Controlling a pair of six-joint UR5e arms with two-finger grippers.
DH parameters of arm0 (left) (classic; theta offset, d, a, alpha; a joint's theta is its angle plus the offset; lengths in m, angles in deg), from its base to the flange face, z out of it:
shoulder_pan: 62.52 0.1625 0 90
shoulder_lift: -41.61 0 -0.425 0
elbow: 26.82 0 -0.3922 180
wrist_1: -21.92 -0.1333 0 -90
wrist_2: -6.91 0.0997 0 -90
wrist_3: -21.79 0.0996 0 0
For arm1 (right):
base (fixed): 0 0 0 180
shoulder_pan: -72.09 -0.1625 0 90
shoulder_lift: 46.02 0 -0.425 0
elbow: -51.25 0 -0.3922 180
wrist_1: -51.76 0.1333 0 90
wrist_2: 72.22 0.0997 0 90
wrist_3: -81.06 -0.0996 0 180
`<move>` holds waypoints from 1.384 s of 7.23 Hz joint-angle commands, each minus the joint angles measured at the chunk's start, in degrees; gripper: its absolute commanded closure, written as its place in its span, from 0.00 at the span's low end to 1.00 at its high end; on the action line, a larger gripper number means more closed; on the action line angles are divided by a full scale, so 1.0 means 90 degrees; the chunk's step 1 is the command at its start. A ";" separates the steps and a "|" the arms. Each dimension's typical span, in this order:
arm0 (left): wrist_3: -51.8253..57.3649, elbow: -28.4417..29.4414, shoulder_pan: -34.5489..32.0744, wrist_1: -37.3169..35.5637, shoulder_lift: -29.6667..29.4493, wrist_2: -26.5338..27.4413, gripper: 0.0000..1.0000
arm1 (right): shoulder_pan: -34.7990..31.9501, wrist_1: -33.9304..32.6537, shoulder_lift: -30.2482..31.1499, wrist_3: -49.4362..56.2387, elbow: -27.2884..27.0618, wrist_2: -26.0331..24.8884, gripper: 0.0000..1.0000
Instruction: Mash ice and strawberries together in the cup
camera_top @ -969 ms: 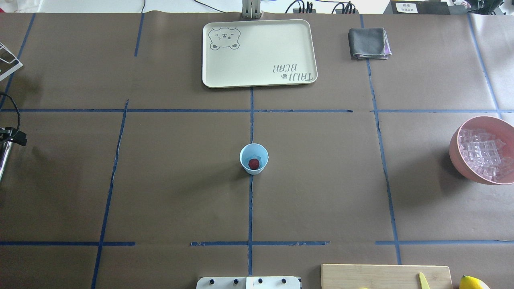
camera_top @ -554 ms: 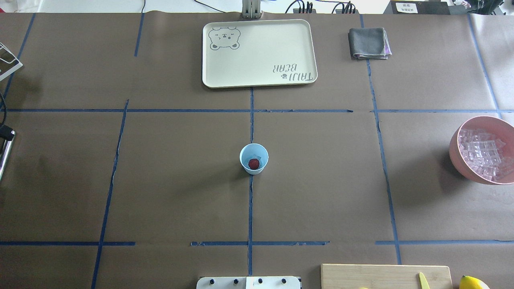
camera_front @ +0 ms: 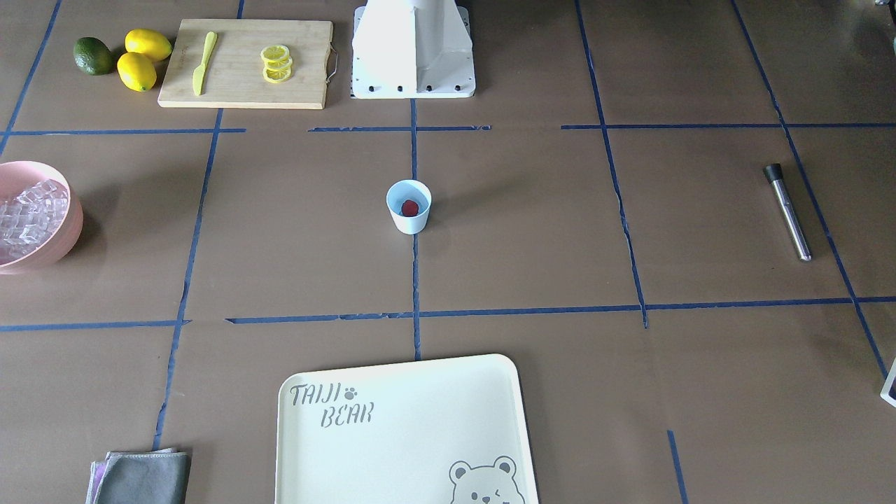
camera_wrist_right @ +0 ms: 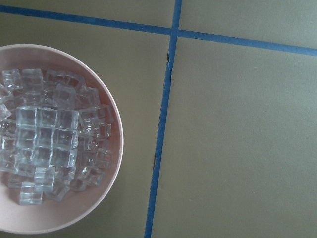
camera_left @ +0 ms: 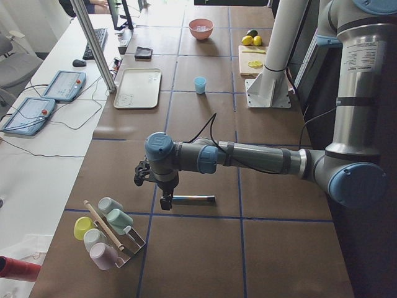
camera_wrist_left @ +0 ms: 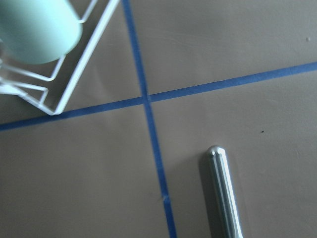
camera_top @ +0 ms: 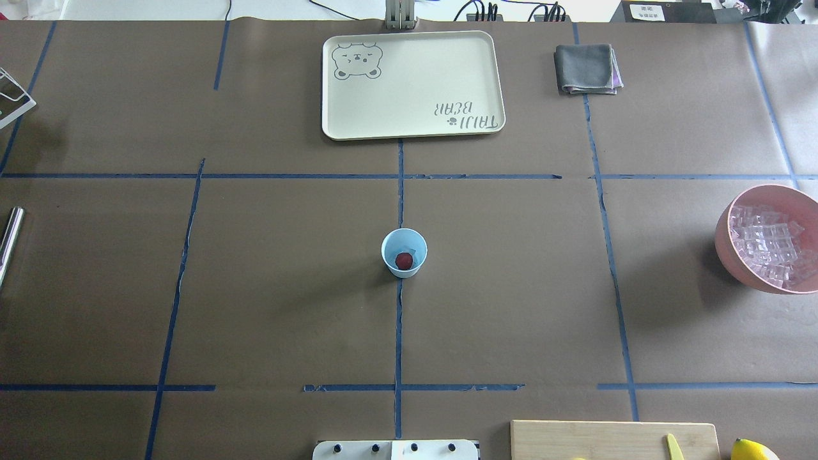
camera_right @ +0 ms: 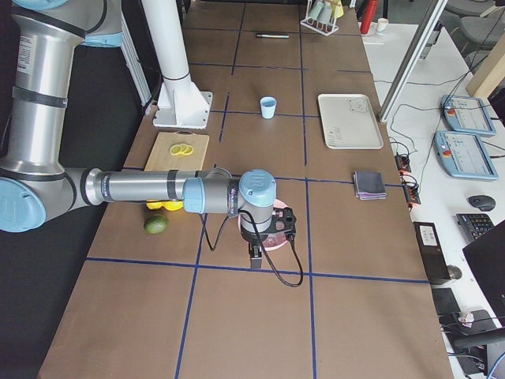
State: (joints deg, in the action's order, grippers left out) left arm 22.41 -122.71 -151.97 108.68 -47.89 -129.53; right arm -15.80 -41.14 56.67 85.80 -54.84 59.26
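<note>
The small white cup (camera_top: 404, 253) with a light-blue inside stands at the table's middle, also in the front view (camera_front: 409, 206). A dark-red strawberry (camera_top: 403, 260) lies in it, with a clear ice cube (camera_top: 415, 245) beside it. More ice (camera_wrist_right: 49, 148) fills the pink bowl (camera_top: 725, 236) at the right edge. A metal muddler (camera_front: 789, 211) lies at the table's left end. My left gripper (camera_left: 165, 200) hangs by the muddler's end (camera_left: 192, 198). My right gripper (camera_right: 256, 254) hangs at the pink bowl (camera_right: 278, 243). I cannot tell whether either is open or shut.
A cream tray (camera_top: 413, 84) and a folded grey cloth (camera_top: 586, 68) lie at the far side. A cutting board (camera_front: 245, 63) with lemon slices and a yellow knife, lemons (camera_front: 142, 59) and a lime are near the base. A wire rack of pastel cups (camera_left: 105, 233) stands beyond the muddler.
In the overhead view the dark part of my left arm at the left edge has drawn out of frame. The muddler's metal end now shows there uncovered. The cup has not moved.
</note>
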 commanded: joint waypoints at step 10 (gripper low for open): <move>0.0762 0.0020 -0.0559 0.0086 0.0501 -0.0260 0.00 | 0.0010 0.0000 -0.0033 0.0000 0.0011 0.0000 0.00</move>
State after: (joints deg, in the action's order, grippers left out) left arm 29.22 -122.64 -157.07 109.45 -43.51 -131.90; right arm -15.74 -41.14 56.42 85.80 -54.71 59.26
